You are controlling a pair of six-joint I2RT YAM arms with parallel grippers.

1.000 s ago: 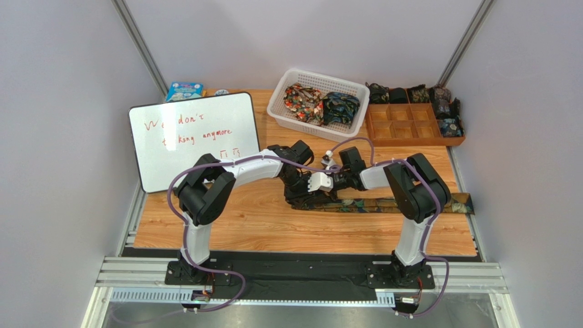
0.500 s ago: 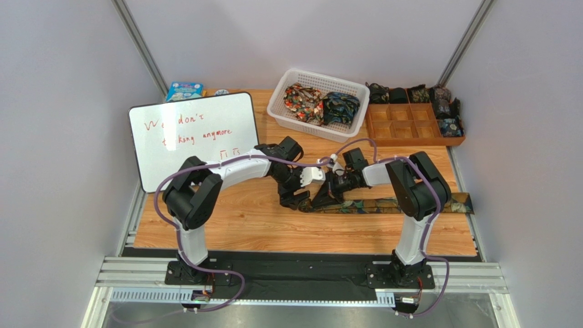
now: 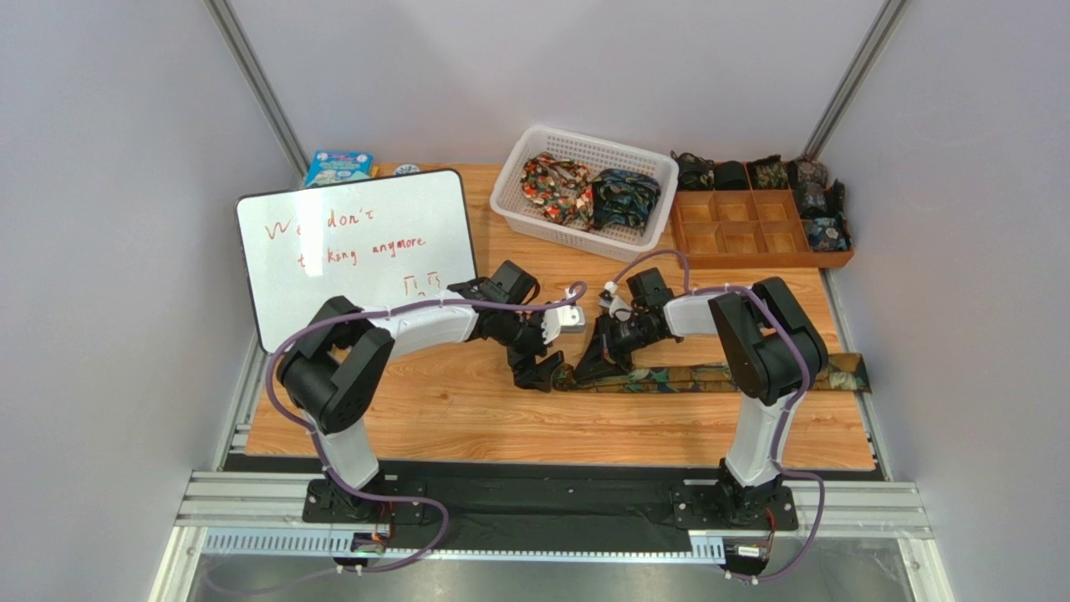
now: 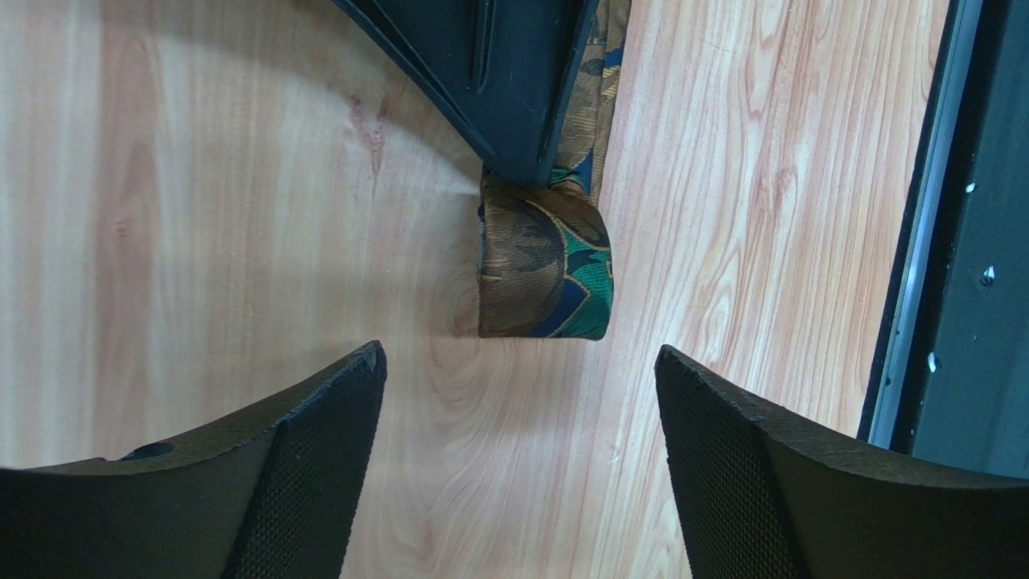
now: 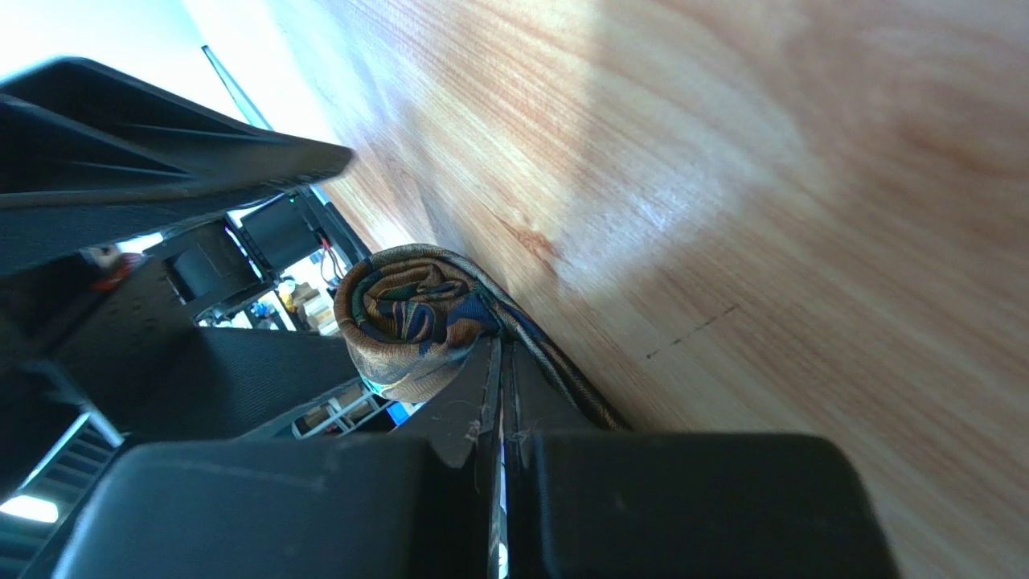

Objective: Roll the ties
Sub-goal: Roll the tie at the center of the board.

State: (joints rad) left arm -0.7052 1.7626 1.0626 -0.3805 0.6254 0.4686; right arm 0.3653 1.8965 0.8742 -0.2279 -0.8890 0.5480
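The white slotted basket (image 3: 509,197) holds two bunched ties: a red-orange tie (image 3: 556,188) and a dark blue-green tie (image 3: 626,197). The brown wooden tray (image 3: 736,238) carries small tight rolls (image 3: 823,233) along its far and right compartments. On the pale wood-grain table (image 3: 415,414) a paisley tie (image 3: 703,376) of green, gold and blue lies flat, its left end curled over. The right gripper (image 5: 499,362) pinches that end, and the left gripper (image 4: 519,356) hovers just beside it with its textured pads (image 4: 314,446) spread wide.

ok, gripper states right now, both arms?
Left gripper: open, holding nothing; the tie has its folded end just ahead of the fingers, untouched.
Right gripper: shut on the tie, beside that folded end.
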